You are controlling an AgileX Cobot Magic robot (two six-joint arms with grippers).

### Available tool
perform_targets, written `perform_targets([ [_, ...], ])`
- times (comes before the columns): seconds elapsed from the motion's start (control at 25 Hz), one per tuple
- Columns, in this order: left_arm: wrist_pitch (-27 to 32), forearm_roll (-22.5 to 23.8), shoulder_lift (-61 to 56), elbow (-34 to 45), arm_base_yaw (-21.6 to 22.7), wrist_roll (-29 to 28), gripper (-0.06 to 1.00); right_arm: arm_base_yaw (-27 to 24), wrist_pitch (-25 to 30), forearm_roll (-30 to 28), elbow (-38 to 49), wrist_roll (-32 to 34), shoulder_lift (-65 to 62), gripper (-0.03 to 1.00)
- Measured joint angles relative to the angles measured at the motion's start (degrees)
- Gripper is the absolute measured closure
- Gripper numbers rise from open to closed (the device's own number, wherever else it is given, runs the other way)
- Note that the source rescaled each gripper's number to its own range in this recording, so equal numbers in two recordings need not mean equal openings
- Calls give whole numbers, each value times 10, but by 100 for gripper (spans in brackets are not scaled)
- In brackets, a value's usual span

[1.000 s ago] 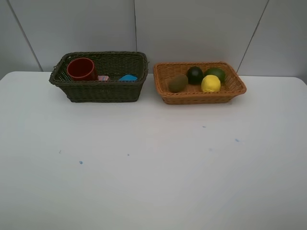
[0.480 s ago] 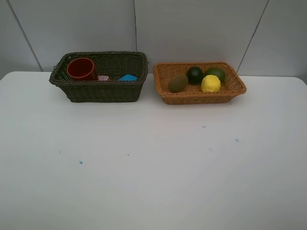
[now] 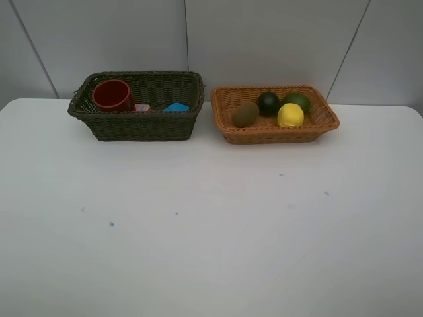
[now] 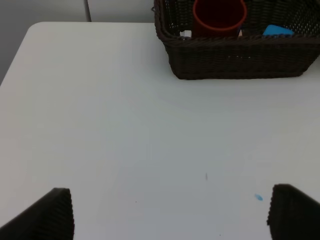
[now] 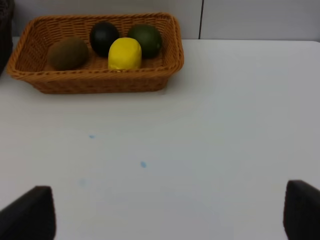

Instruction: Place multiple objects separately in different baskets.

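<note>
The dark olive-green basket (image 3: 142,125) stands at the back left and holds the red-brown cup (image 3: 113,94), the pink bottle (image 3: 142,107) and the blue eraser (image 3: 176,107). I cannot make out the white pen. The orange-tan basket (image 3: 271,135) at the back right holds the kiwi (image 3: 245,114), mangosteen (image 3: 268,103), lime (image 3: 297,101) and lemon (image 3: 290,115). My left gripper (image 4: 172,220) is open and empty over bare table, well short of the dark basket (image 4: 240,60). My right gripper (image 5: 165,215) is open and empty, well short of the orange basket (image 5: 95,82).
The white table (image 3: 211,231) carries a few small blue specks (image 3: 111,224). A grey panelled wall rises right behind the baskets. Neither arm shows in the exterior high view.
</note>
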Motion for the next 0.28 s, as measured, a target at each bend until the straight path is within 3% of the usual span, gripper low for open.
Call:
perform_targets([
  [0.28, 0, 0, 0, 0, 0, 0, -5, 0, 0, 0, 0, 0, 0, -3],
])
